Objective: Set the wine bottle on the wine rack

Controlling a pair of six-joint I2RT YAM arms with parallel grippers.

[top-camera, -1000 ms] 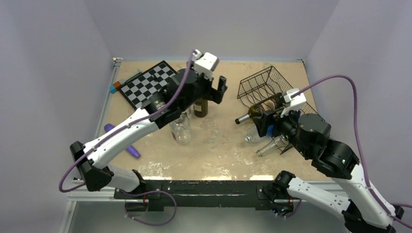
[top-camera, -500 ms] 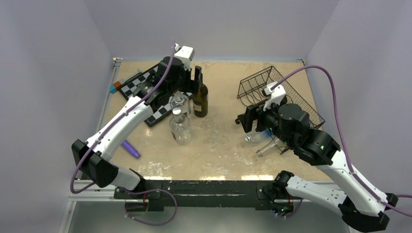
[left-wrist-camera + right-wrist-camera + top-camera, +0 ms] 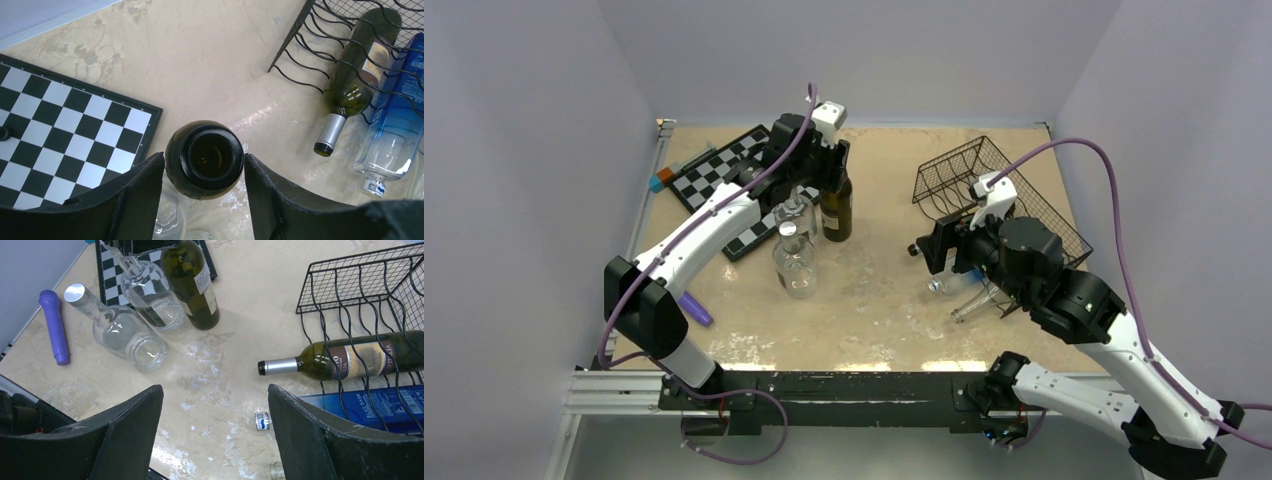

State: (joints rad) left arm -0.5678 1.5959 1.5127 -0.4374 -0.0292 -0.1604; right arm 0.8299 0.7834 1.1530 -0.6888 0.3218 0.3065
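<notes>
A dark green wine bottle [image 3: 836, 207] stands upright on the table beside the chessboard. My left gripper [image 3: 833, 165] is over its top. In the left wrist view both fingers are at the sides of the bottle's open mouth [image 3: 205, 159], and the left gripper [image 3: 204, 167] is closing on it. The black wire wine rack [image 3: 984, 172] stands at the right. A second green wine bottle [image 3: 350, 360] lies on its lower tier, neck pointing left. My right gripper [image 3: 215, 432] hovers open and empty over bare table, left of the rack [image 3: 360, 285].
Two clear glass bottles [image 3: 796, 262] stand just left of the upright wine bottle. A chessboard [image 3: 714, 175] lies at the back left. A purple cylinder [image 3: 692, 308] lies near the left edge. A blue bottle [image 3: 380, 405] lies in the rack's bottom tier. A small cap [image 3: 262, 420] sits on the blue bottle's neck.
My left gripper swung over the upright bottle's neck and closed in on it. The right arm drew back from the rack, leaving the second green bottle lying there.
</notes>
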